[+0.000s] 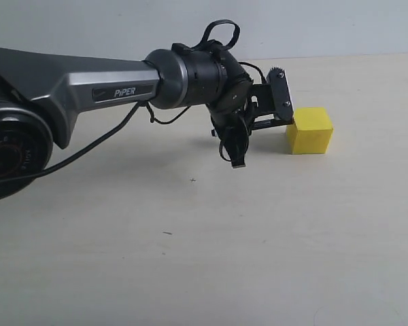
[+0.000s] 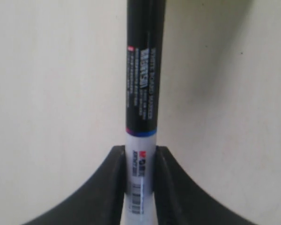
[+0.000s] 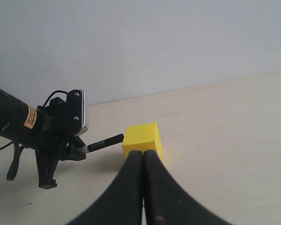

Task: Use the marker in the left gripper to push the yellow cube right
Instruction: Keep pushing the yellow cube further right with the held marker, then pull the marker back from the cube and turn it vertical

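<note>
The yellow cube sits on the pale table, right of the middle in the exterior view. My left gripper is just left of it, shut on the marker, with the white barrel squeezed between the two black fingers. In the right wrist view the marker points its black cap at the cube, and the tip touches the cube's left face, or nearly does. The cube is out of the left wrist view. My right gripper is shut on nothing, a short way from the cube.
The PIPER arm stretches in from the left with a loose black cable hanging under it. A plain grey wall rises behind the table's far edge. The bare tabletop spreads in front of and to the right of the cube.
</note>
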